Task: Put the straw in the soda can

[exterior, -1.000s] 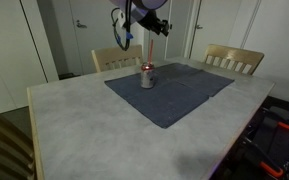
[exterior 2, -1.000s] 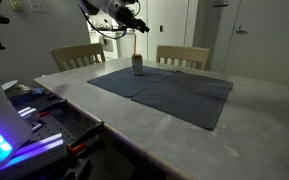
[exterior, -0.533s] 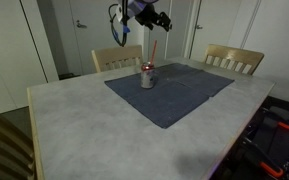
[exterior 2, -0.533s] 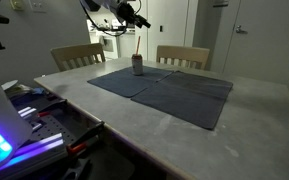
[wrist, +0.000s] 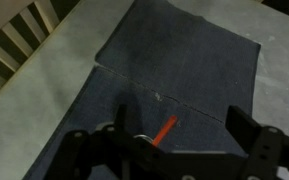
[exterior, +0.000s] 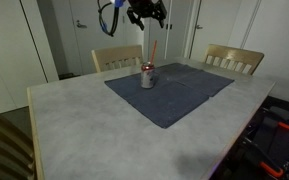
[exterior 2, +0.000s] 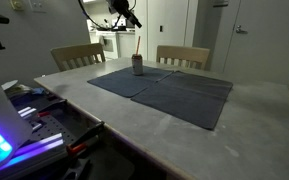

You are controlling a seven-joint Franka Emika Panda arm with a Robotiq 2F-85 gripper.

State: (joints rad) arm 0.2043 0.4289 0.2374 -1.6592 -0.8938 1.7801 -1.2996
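Observation:
The soda can (exterior: pixel 147 76) stands upright on the dark cloth, also seen in the exterior view from the far side (exterior 2: pixel 137 65). The red straw (exterior: pixel 152 51) sticks up out of its top, leaning slightly; it shows as a thin line (exterior 2: pixel 138 44) in that second exterior view. In the wrist view the straw (wrist: pixel 165 129) points up between my fingers and the can's silver top (wrist: pixel 144 139) lies just below it, partly hidden by the gripper body. My gripper (exterior: pixel 149 17) hangs open well above the can, holding nothing.
A dark blue-grey cloth (exterior: pixel 174 88) covers the middle of the pale table (exterior: pixel 84 120). Two wooden chairs (exterior: pixel 114 58) (exterior: pixel 233 58) stand at the far side. A chair back (exterior: pixel 4 140) rises at the near corner. Lit equipment (exterior 2: pixel 14 130) sits beside the table.
My gripper has opened, let go of the straw and risen above the can. The straw stays standing in the can.

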